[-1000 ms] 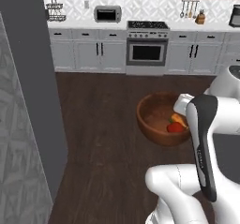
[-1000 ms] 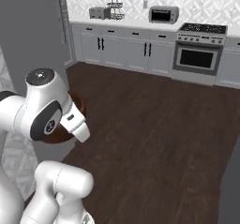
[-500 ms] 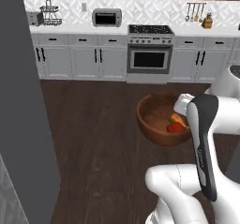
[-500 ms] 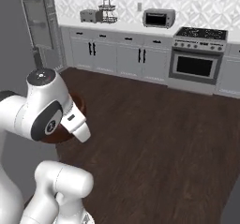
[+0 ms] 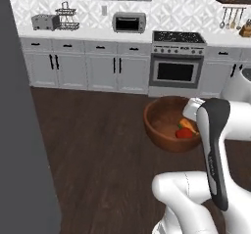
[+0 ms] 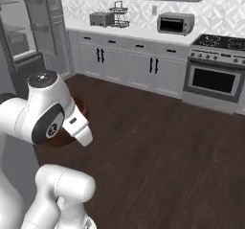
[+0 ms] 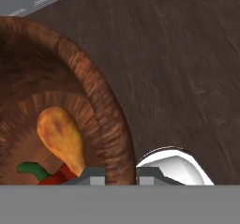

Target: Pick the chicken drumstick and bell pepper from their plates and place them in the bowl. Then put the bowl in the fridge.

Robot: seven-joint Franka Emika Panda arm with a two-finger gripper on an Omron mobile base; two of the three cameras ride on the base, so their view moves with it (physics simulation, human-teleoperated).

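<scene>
My gripper point(image 7: 121, 175) is shut on the rim of the reddish-brown wooden bowl point(image 7: 110, 110), one fingertip inside the wall and one outside. In the bowl lie the orange-brown chicken drumstick point(image 7: 62, 136) and the red bell pepper point(image 7: 51, 177) with its green stem. From the left base view the bowl point(image 5: 164, 125) hangs above the dark wood floor in front of the arm, with the pepper point(image 5: 184, 133) and drumstick point(image 5: 188, 126) at its right side. The fridge point(image 6: 19, 41) stands open at far left, shelves showing. The plates are out of view.
A grey slab point(image 5: 19, 130) fills the left edge of the left base view. Along the back wall run grey cabinets point(image 5: 88, 69), an oven point(image 5: 175, 71), a microwave point(image 5: 129, 22) and a toaster point(image 6: 101, 18). Dark wood floor point(image 6: 158, 137) lies open ahead.
The whole picture has swung: the base has turned left, so counters and oven slid right and the open fridge came into view. The bowl stays in my grip.
</scene>
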